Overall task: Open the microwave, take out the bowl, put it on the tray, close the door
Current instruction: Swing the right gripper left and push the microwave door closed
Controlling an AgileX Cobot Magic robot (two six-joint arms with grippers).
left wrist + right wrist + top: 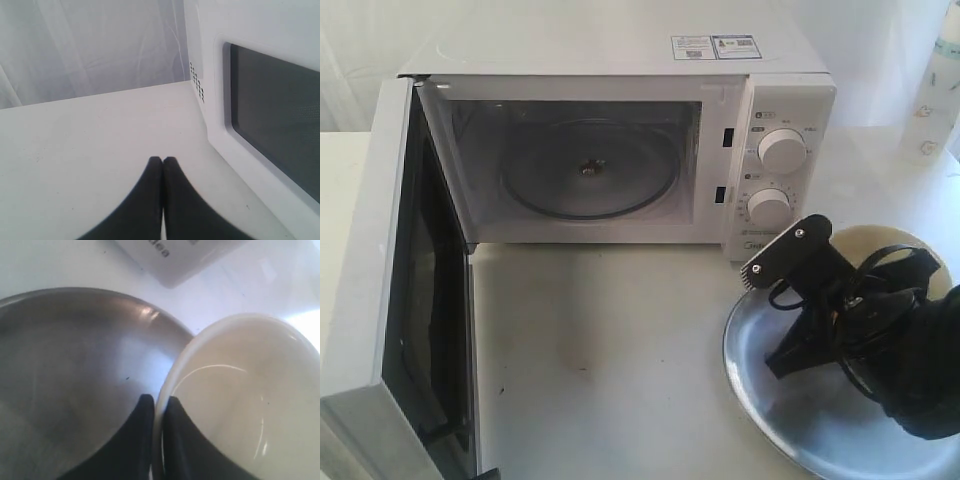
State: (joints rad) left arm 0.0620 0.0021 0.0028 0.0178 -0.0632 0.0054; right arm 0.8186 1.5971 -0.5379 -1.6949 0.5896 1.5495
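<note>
Bowl [235,390]: rim pinched by right gripper [158,402] over edge of tray [760,350]; placing step judged in hand. Left gripper [162,161]: pressed together, empty, beside wide-open door [380,260]. Next called for: lowering, release, then door to be shut.

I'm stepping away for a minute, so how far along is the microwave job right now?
Done: the door stands open and the microwave holds only its turntable. In hand: the right gripper pinches the bowl by its rim over the tray, not yet released. Left: let go, then close the door.
</note>
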